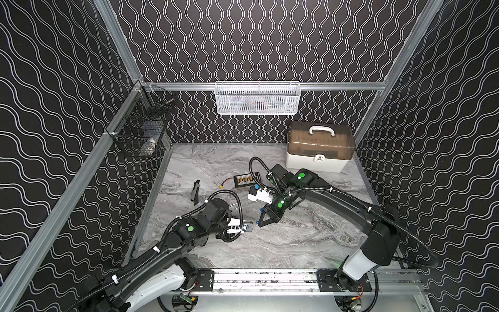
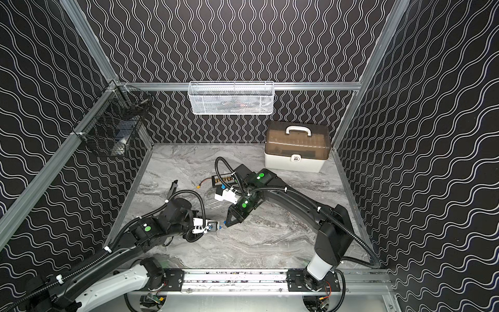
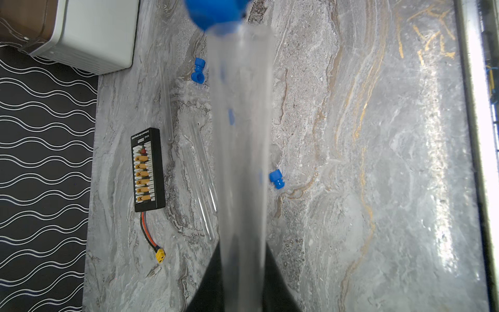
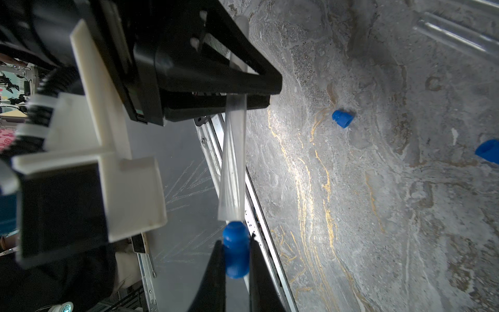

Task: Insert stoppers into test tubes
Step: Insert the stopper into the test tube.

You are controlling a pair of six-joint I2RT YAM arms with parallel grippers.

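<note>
left wrist view: the held tube point(image 3: 243, 162) is so close to the lens it's just a smeary blur, and the stopper point(image 3: 213, 10) right at its mouth is chopped by the frame edge. left pincer point(image 3: 243, 272) = two dark wedges, rest cut off. box point(image 3: 89, 35), only a corner shows. right wrist view: second stopper point(image 4: 487, 151) half out of frame, loose tubes point(image 4: 456, 35) blurred + cut at the corner. in both top views those tubes point(image 2: 213, 205) are faint streaks on the surface point(image 2: 270, 243), cant count em. white mesh basket point(image 1: 256, 100) contents, no idea tbh.
</note>
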